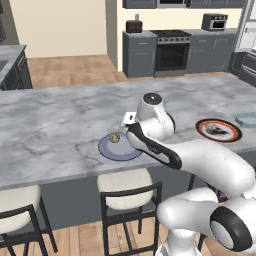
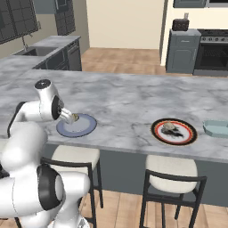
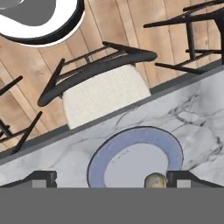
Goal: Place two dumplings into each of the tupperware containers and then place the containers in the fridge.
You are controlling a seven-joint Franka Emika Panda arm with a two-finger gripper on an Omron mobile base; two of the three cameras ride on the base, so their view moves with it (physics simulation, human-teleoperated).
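Just now the end effector [image 3: 111, 178] hangs over the near edge of the marble tabletop [image 1: 60, 120], its two dark fingertips [image 3: 41, 178] spread wide apart and grasping nothing. Between and just below them lies a round blue-grey plate [image 3: 131, 157], and one dumpling [image 3: 155, 180] sits on that plate close to the right-hand fingertip as the hand view shows it; whether the tip touches it cannot be told. In the left base view the same dumpling [image 1: 114, 137] rests toward the back rim of the plate [image 1: 112, 150], with the white arm's wrist right beside it, and in the right base view the dumpling [image 2: 75, 117] is half hidden at the tip of the hand on the plate [image 2: 82, 127]. Further along the tabletop, well apart from the blue-grey plate, stands a red-and-black-rimmed plate [image 2: 156, 133] carrying one pale dumpling beside a flat dark pattern. Beyond it, at the edge of the pictures, lies a pale blue-green tupperware container [image 2: 217, 129], also seen in the left base view [image 1: 247, 119]. Cream-seated stools [image 3: 103, 94] with black frames stand under the tabletop's overhang on the wooden floor [image 1: 75, 70]. At the far right of the left base view, a strip of the fridge [image 1: 247, 50] shows beside the grey cabinets [image 1: 140, 55] with the black oven [image 1: 171, 56].
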